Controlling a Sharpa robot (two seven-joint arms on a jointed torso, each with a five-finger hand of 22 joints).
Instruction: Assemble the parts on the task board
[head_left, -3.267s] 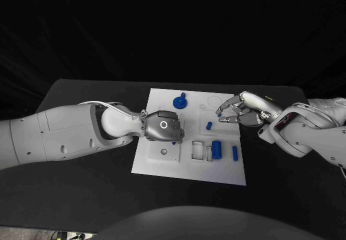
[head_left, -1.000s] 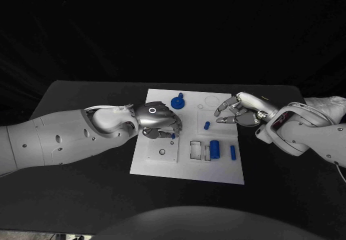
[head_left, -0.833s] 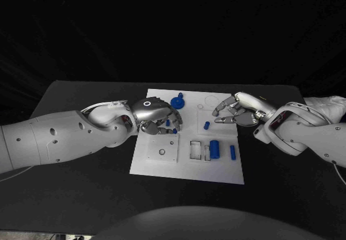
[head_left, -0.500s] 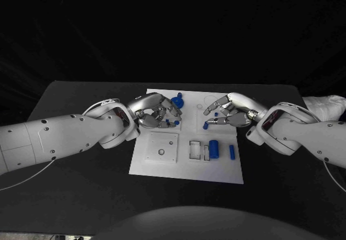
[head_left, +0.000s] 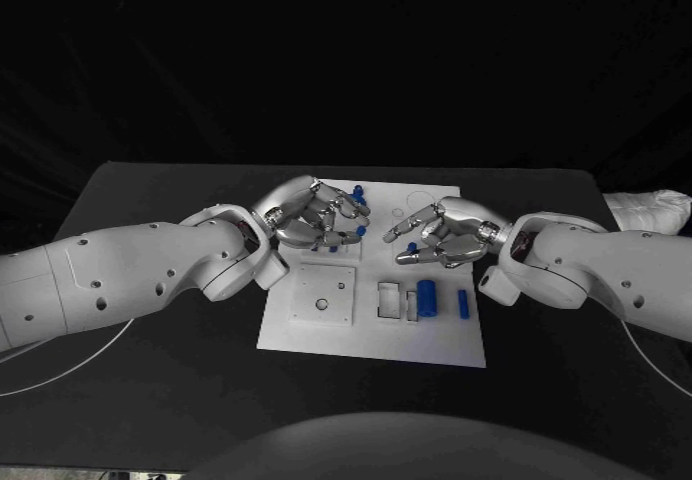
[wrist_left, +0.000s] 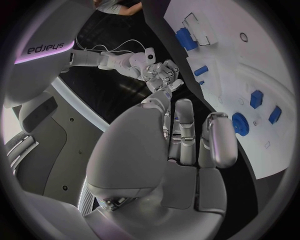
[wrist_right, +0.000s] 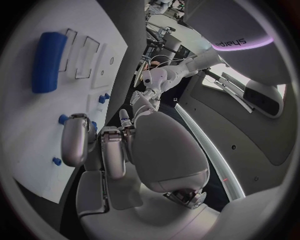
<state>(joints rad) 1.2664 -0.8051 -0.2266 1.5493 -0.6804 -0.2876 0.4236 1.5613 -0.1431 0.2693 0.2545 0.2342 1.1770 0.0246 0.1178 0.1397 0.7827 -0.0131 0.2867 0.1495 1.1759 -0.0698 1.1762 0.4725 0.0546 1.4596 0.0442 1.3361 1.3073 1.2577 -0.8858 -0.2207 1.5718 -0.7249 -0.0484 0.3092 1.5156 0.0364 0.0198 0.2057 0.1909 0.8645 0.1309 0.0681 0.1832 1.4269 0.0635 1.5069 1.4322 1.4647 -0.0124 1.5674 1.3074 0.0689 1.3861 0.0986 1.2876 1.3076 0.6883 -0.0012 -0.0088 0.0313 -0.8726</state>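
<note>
The white task board (head_left: 375, 340) lies mid-table. My left hand (head_left: 317, 215) hovers over its far left part, fingers closed on a small blue part. Just beyond its fingertips sits a round blue part (wrist_left: 239, 121), with two small blue blocks (wrist_left: 256, 98) beside it. My right hand (head_left: 433, 235) hovers over the board's far middle, fingers spread and empty, above a small blue peg (head_left: 411, 247). A blue cylinder (head_left: 428, 296) lies beside the empty slots, also seen from the right wrist as the blue cylinder (wrist_right: 50, 55). A slim blue pin (head_left: 463, 303) lies to its right.
A square inset plate (head_left: 325, 295) and rectangular slots (head_left: 392, 300) occupy the board's near half. The black table (head_left: 173, 360) surrounds the board. White cloth (head_left: 649, 210) lies at the table's right edge, and a thin cable (head_left: 58, 370) trails at the left.
My left hand has moved from over the square inset to the board's far part and turned its fingers upward. My right hand has moved left, onto the board's far middle.
</note>
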